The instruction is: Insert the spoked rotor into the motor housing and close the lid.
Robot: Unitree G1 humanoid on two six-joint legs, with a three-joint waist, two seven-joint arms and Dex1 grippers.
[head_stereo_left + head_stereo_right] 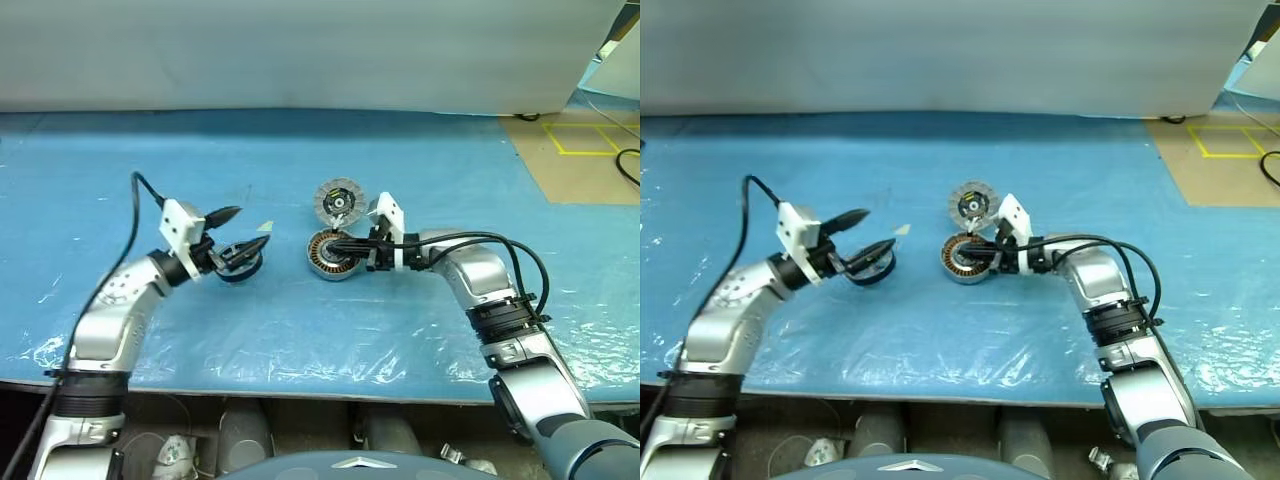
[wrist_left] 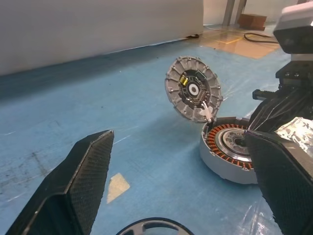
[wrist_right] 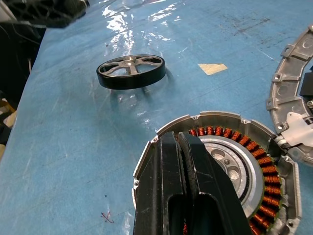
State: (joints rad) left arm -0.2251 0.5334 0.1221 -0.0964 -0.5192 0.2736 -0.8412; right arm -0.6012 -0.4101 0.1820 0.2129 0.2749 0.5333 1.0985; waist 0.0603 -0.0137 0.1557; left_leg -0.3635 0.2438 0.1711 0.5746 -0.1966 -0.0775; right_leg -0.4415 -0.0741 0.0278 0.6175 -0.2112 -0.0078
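Right, the housing [image 1: 333, 257] sits on the blue table [image 1: 300, 330] near the middle, face up, its ring of copper windings and grey centre all on show. The lid [image 1: 339, 202] stands tilted up at the housing's far edge, ribbed face with the dark, yellow-marked centre open to view, joined at the rim by a small white hinge piece. The right gripper [image 3: 182, 161] reaches in from the right, its two black fingers pressed flat together with nothing between them, tips over the grey centre of the housing. Off to the left lies the rotor [image 3: 130, 71], a black ring with silver spokes, flat on the table and well apart from the housing. The left gripper [image 1: 243, 236] hovers right over it, fingers spread wide, empty, both fingers about level, well above the rotor. A small pale tape scrap [image 2: 117, 187] lies on the table between rotor and housing.
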